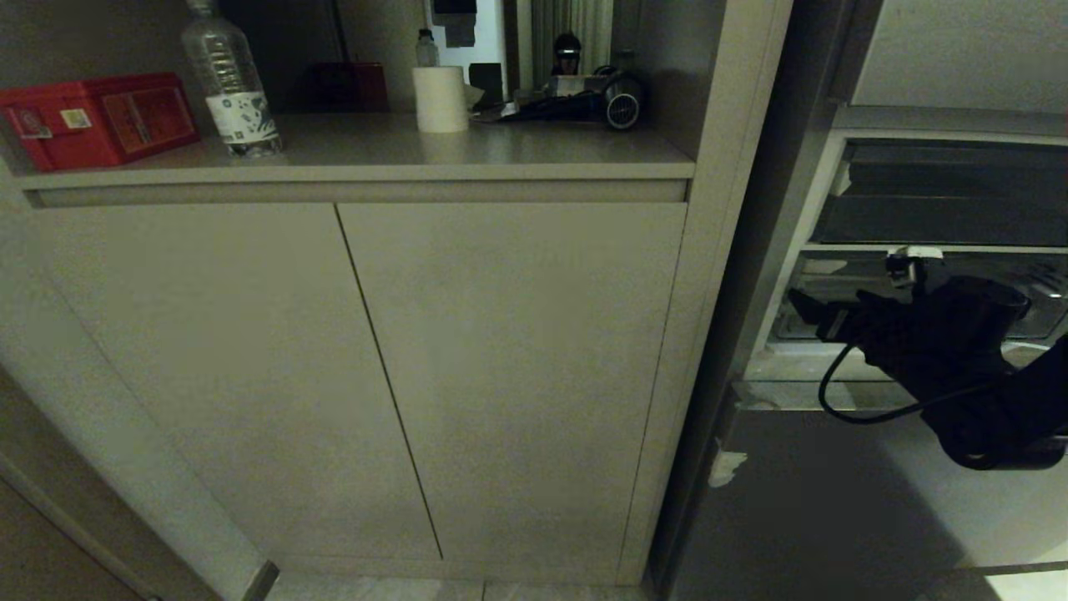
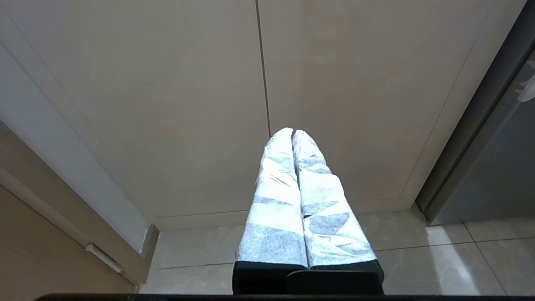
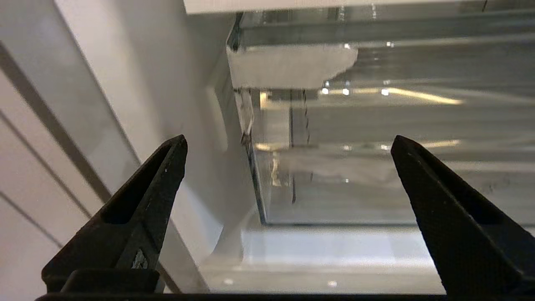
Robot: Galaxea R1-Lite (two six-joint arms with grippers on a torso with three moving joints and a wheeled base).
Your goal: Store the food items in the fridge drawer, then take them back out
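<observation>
Right gripper [image 3: 288,146] sits at the fridge drawer [image 3: 376,175], fingers [image 3: 146,188] spread wide, empty. Its wrist view shows the drawer's clear wall and a white tape scrap [image 3: 288,65]; no food items visible. Head view alone shows a water bottle [image 1: 229,79] on the shelf [image 1: 501,150]. Left gripper [image 2: 292,136] hangs before the cabinet doors [image 2: 259,83], fingers pressed together.

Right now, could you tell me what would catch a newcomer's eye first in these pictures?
The black right gripper reaches, jaws wide open, into the open fridge toward the clear fridge drawer on the right of the head view. Up left on the counter shelf sit a bright red box and a clear water bottle.
</observation>
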